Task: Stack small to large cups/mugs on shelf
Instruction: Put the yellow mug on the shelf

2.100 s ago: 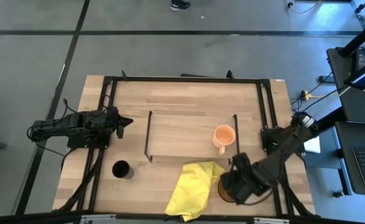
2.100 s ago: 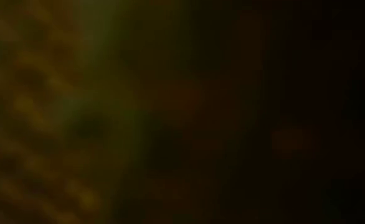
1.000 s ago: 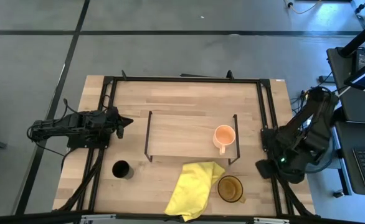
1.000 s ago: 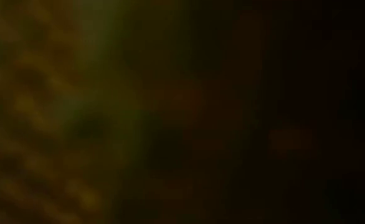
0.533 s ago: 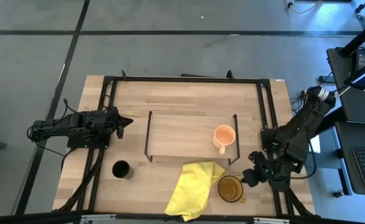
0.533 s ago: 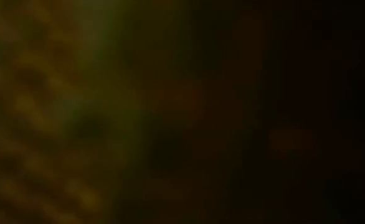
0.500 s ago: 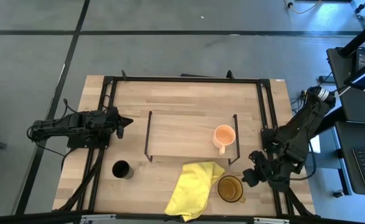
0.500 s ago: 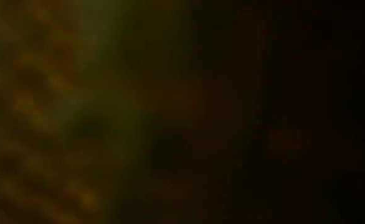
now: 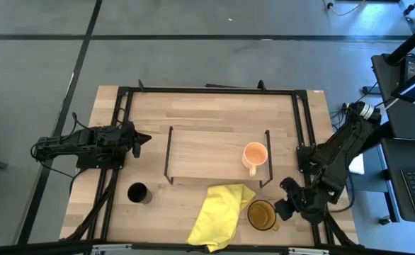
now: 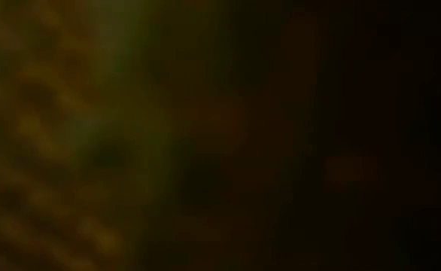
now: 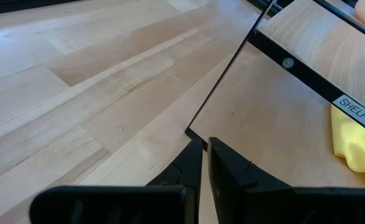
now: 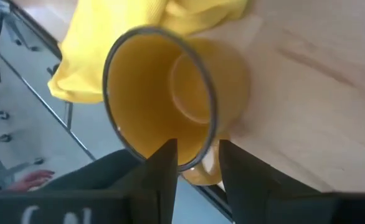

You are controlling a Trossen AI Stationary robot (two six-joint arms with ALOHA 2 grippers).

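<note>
Three cups sit apart: peach-orange mug (image 9: 254,155) on the shelf (image 9: 207,152), black cup (image 9: 137,192) lower left on the bench (image 9: 214,106), amber mug (image 9: 263,214) lower right, touching the yellow cloth (image 9: 220,214). Right gripper (image 12: 198,163), fingers spread, hovers above and right of the amber mug near its handle. Left gripper (image 11: 203,163), pressed together, waits at frame left.

Open tabletop (image 9: 214,106) behind shelf (image 9: 207,152); bare board across shelf's left and middle, peach mug (image 9: 254,156) by its right end frame. Front strip crowded: cloth (image 9: 220,212) touching amber mug (image 9: 262,214), right gripper (image 9: 284,205) just beside that mug's handle side. Clear gap between cloth and black cup (image 9: 137,192). Left gripper (image 9: 142,139) near shelf's left frame.
</note>
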